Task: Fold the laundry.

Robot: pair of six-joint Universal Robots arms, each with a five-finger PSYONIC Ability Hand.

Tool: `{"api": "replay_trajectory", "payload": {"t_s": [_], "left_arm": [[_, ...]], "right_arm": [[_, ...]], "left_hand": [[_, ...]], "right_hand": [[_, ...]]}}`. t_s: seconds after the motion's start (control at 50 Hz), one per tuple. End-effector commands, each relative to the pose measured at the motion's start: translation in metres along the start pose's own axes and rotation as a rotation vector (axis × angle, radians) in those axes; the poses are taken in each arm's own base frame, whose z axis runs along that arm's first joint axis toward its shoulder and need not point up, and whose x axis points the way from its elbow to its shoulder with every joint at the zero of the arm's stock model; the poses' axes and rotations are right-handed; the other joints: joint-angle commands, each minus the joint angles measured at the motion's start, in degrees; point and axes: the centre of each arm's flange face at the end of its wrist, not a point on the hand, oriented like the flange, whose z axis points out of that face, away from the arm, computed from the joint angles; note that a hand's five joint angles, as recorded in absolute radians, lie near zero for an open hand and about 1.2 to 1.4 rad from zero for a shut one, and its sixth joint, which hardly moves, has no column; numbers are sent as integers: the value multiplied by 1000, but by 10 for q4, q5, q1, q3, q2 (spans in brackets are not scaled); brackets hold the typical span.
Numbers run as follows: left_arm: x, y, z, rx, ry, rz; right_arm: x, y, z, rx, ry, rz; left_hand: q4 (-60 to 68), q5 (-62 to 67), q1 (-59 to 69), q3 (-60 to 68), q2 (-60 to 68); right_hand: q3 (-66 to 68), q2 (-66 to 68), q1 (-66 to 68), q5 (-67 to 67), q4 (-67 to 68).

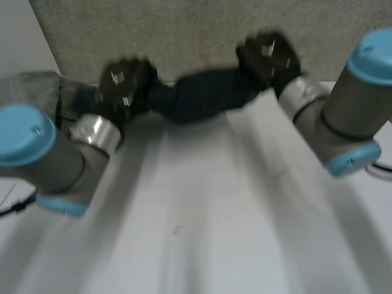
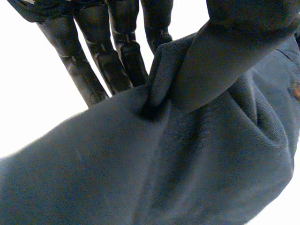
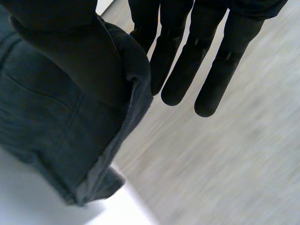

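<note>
Folding has barely started, going by this. The dark blue garment (image 1: pixel 205 95) is bunched into a rope-like lump strung between the two hands over the far edge of the tabletop (image 1: pixel 202 233). No flat panel, no crease, nothing laid out yet.

The left hand (image 1: pixel 125 86) has one end. In its wrist view the fingers (image 2: pixel 117 56) are straight behind the cloth and the thumb presses a fold of it against them, so that's a pinch. The right hand (image 1: pixel 269 55) does the same at the other end: its thumb sits on a hemmed edge and straight fingers (image 3: pixel 211 61) back it up.

What's left, as I read it, is pretty much everything: spread it flat on the tabletop, smooth it, then make the folds. It looks held up rather than lying down, though I can't tell whether the middle touches the tabletop.

There's a grey cloth (image 1: pixel 33 86) heaped at the far left corner, just behind the left arm, probably next in the pile. A grey panel (image 1: pixel 184 30) stands right behind the hands, so I'd guess the garment has to come toward the near side to get any room to spread.
</note>
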Motion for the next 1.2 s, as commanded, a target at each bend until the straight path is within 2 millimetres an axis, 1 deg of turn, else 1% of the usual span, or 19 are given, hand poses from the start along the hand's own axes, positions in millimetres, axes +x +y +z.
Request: {"api": "replay_trajectory", "payload": {"t_s": [0.02,0.1,0.14,0.16,0.24,0.26,0.32,0.5,0.68,0.82,0.84,0.96,0.98,1.04,1.06,1.08,1.1,1.16,1.2], "left_arm": [[10,60,-60,-362,10,33],[13,61,-79,-512,20,36],[15,48,-84,-551,26,37],[16,42,-84,-553,28,39],[18,16,-87,-550,33,38],[18,12,-87,-542,33,41],[16,-5,-82,-486,28,56],[0,-30,-51,-377,6,123],[-11,0,-15,-383,186,283],[-14,32,-5,-459,260,416],[-13,35,-4,-463,270,433],[-7,55,-6,-485,329,525],[-8,61,-6,-497,331,549],[-9,68,-7,-511,335,570],[-9,69,-7,-511,338,575],[-7,68,-7,-507,338,583],[-6,67,-7,-507,335,584],[-2,55,-6,-490,301,603],[-3,25,-1,-429,250,619]], "right_arm": [[-38,70,-47,-395,-175,-2],[-46,80,-64,-479,-235,-55],[-47,81,-68,-495,-244,-66],[-48,82,-69,-500,-247,-66],[-47,82,-75,-516,-237,-62],[-46,79,-76,-516,-227,-61],[-35,62,-80,-505,-154,-46],[-22,39,-91,-499,-16,123],[-30,46,-108,-563,-14,253],[-48,69,-118,-632,-40,324],[-53,81,-116,-650,-39,333],[-64,110,-106,-646,-36,331],[-65,114,-105,-645,-34,330],[-69,122,-98,-631,-33,321],[-68,122,-96,-623,-31,320],[-67,121,-93,-609,-26,316],[-65,119,-92,-597,-23,309],[-58,111,-85,-559,-6,292],[-41,79,-77,-455,27,261]], "left_hand": [[81,98,113,85,84],[-18,-2,14,-15,-15],[-157,-141,-125,-154,-154],[-200,-183,-167,-196,-197],[-328,-311,-295,-324,-325],[-355,-338,-322,-351,-352],[-464,-448,-432,-460,-461],[-491,-475,-459,-488,-488],[-483,-466,-450,-479,-480],[-485,-468,-452,-481,-482],[-486,-470,-454,-483,-483],[-473,-456,-440,-469,-470],[-428,-411,-395,-424,-425],[-223,-206,-191,-219,-220],[-141,-124,-108,-137,-138],[18,35,51,22,21],[67,83,99,70,70],[112,129,145,116,115],[112,129,145,116,115]], "right_hand": [[117,125,159,137,113],[117,125,159,137,113],[98,106,140,117,93],[53,60,95,72,48],[-323,-316,-282,-304,-328],[-343,-335,-301,-323,-347],[-448,-441,-406,-429,-453],[-514,-507,-473,-495,-519],[-526,-519,-484,-507,-531],[-531,-524,-489,-512,-536],[-530,-522,-488,-510,-534],[-493,-485,-451,-473,-498],[-461,-453,-419,-441,-466],[-219,-212,-177,-200,-224],[-135,-128,-93,-116,-140],[61,68,102,80,56],[117,124,159,136,112],[117,125,159,137,113],[117,125,159,137,113]]}}
